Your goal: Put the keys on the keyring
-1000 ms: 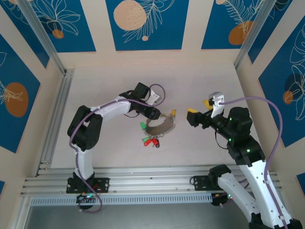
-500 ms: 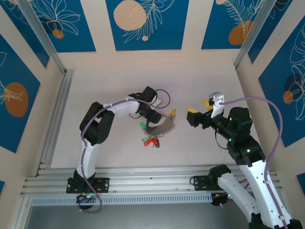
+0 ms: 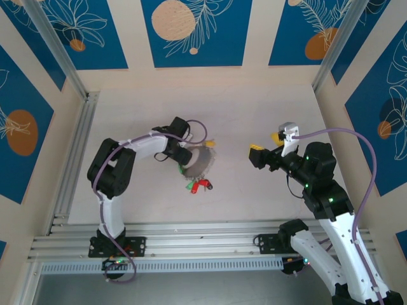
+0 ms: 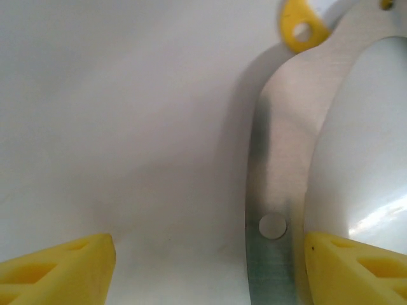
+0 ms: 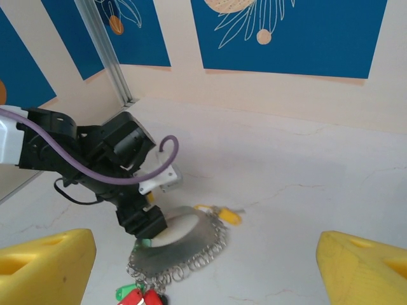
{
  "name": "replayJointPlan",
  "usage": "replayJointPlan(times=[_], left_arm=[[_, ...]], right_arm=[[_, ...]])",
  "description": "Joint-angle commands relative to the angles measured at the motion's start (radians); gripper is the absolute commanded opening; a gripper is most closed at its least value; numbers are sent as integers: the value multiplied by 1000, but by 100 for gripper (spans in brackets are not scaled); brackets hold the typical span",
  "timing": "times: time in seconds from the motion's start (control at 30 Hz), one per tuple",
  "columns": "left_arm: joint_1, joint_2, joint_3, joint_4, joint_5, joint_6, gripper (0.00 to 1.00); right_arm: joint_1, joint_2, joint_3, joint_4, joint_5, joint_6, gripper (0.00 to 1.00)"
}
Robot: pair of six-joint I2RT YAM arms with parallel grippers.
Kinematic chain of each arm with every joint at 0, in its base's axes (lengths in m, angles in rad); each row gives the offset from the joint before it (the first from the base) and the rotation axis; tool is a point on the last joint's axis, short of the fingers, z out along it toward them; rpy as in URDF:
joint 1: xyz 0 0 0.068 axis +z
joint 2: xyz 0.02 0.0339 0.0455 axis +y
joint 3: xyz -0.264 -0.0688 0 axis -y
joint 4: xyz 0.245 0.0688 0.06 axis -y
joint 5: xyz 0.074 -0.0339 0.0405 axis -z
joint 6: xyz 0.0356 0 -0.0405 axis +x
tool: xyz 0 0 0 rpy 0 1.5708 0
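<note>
I'm seeing my left hand (image 4: pixel 203 257) standing apart astride the keyring (image 4: pixel 275 184); my right hand (image 3: pixel 267 145) is hanging apart, empty, well to its right.

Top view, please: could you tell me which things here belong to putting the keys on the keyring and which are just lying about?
Belongs to the job:
- keyring with its coloured tags
- left gripper, open over the ring's band
- right gripper, open and empty

Just there:
- aluminium rails along the table's edges
- purple cable on the right arm
</note>
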Motion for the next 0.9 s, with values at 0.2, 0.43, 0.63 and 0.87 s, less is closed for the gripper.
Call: replayJointPlan(times=[0.2, 0.43, 0.63, 0.87], left_arm=[[12, -75, 50, -46, 37, 12, 79], [15, -348, -94, -49, 48, 2, 87], [43, -845, -483, 260, 86, -42, 100], [102, -960, -632, 345, -127, -166, 100]], right_arm=[[-3, 5, 28, -3, 13, 27, 99], [-5, -7, 1, -15, 97, 42, 99], [-24, 13, -70, 41, 214, 46, 99], [-89, 19, -289, 329, 228, -8, 99]])
